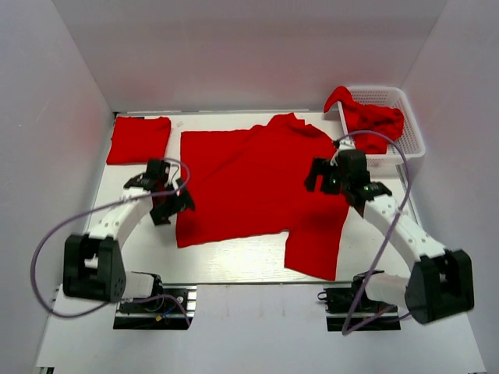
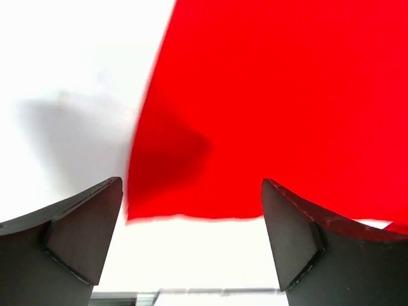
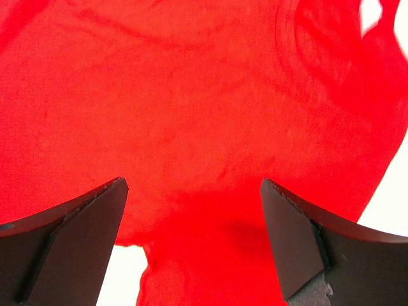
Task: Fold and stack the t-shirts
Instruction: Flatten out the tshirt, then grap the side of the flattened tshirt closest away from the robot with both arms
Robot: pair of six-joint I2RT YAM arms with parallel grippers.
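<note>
A red t-shirt (image 1: pixel 249 183) lies spread on the white table, one sleeve hanging toward the front right. A folded red t-shirt (image 1: pixel 138 139) sits at the far left. More red shirts (image 1: pixel 374 117) fill the white basket at the far right. My left gripper (image 1: pixel 173 204) is open and empty at the spread shirt's left edge; the left wrist view shows the shirt's corner (image 2: pixel 268 108) just ahead of the gripper (image 2: pixel 191 210). My right gripper (image 1: pixel 321 178) is open and empty above the shirt's right side; the right wrist view shows red cloth (image 3: pixel 191 127) beneath the gripper (image 3: pixel 194 210).
The white basket (image 1: pixel 412 125) stands at the back right corner. White walls enclose the table on three sides. Bare table (image 1: pixel 148 249) lies left of the spread shirt and along the front edge. Purple cables loop off both arms.
</note>
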